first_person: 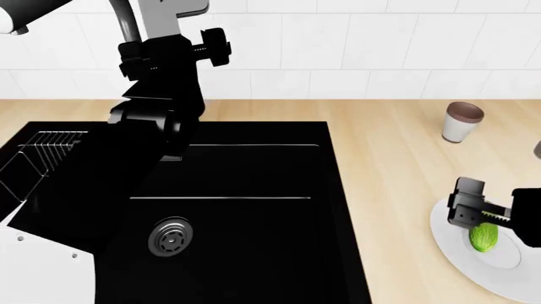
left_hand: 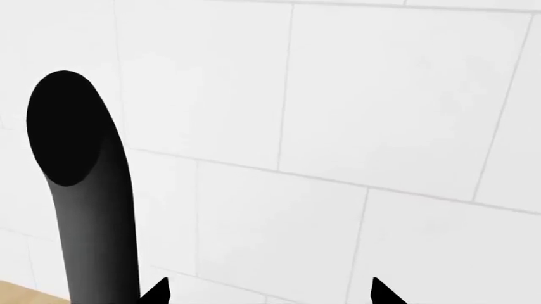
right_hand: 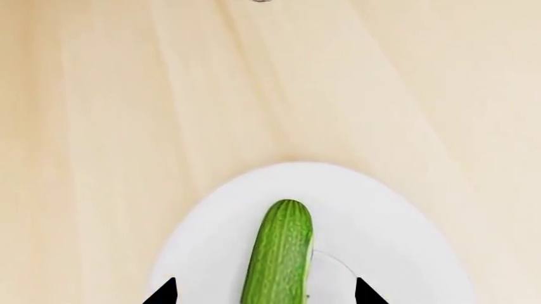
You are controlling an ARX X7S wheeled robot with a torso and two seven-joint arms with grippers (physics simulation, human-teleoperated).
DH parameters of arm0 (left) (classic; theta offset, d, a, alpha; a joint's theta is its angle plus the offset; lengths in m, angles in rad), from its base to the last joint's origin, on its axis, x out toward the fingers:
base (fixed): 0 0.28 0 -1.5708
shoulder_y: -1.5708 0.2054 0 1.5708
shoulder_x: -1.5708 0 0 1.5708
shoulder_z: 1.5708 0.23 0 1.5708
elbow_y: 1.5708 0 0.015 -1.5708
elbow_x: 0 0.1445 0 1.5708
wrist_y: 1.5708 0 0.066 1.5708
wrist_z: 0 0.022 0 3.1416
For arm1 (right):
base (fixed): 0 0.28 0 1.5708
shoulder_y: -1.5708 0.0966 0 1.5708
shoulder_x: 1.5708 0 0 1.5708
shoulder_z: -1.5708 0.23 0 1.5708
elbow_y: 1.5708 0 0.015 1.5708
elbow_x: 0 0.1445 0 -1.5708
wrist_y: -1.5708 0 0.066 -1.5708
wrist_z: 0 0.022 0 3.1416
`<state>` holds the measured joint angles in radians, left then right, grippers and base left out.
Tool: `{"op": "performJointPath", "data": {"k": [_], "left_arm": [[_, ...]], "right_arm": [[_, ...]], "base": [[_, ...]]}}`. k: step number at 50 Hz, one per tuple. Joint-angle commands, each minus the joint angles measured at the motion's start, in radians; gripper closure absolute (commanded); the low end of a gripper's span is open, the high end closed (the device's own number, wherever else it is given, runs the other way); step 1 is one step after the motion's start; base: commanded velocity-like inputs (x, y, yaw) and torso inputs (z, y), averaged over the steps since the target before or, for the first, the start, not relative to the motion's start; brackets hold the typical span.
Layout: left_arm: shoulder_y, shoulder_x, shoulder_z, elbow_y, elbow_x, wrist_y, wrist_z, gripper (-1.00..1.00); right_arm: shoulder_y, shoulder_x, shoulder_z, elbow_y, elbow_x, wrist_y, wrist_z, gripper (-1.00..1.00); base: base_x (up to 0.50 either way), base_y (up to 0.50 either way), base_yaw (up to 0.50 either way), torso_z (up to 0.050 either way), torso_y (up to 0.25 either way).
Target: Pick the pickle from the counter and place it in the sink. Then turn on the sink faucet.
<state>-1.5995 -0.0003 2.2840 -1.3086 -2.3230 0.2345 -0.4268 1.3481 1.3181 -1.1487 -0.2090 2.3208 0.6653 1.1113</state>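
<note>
The bright-green pickle (right_hand: pixel 279 250) lies lengthwise on a white plate (right_hand: pixel 397 253) on the beige counter (right_hand: pixel 127 114). My right gripper (right_hand: pixel 263 294) is open, one black fingertip on each side of the pickle with a gap to it. In the head view the pickle (first_person: pixel 483 238) is at the far right, partly under that gripper. The black sink (first_person: pixel 253 221) with its steel drain (first_person: pixel 171 235) fills the middle. My left gripper (left_hand: pixel 270 296) is open and empty, raised before the tiled wall beside a dark upright pipe (left_hand: pixel 85 190). The grey faucet (first_person: pixel 127 22) stands behind the left arm (first_person: pixel 161 95).
A wire dish rack (first_person: pixel 38 155) sits at the sink's left side. A white cup with a brown rim (first_person: pixel 462 122) stands on the counter at the back right. White wall tiles (first_person: pixel 381 44) run behind the counter.
</note>
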Motion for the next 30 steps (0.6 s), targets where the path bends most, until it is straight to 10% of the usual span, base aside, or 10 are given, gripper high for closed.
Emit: {"op": "performJointPath", "data": {"k": [1,30], "left_arm": [[0.001,0.0,0.012,0.0,-0.013,0.004,0.004,-1.0],[-0.001,0.0,0.041,0.0,-0.043,0.008,0.008,-1.0]], "right_arm": [[-0.024,-0.006,-0.01,0.013,-0.018,-0.015,-0.019,-1.0],[-0.072,-0.022,-0.031,0.042,-0.058,-0.035,-0.061,-1.0]], "base": [[0.0,0.0,0.0,0.0,0.0],[0.0,0.0,0.0,0.0,0.0]]}}
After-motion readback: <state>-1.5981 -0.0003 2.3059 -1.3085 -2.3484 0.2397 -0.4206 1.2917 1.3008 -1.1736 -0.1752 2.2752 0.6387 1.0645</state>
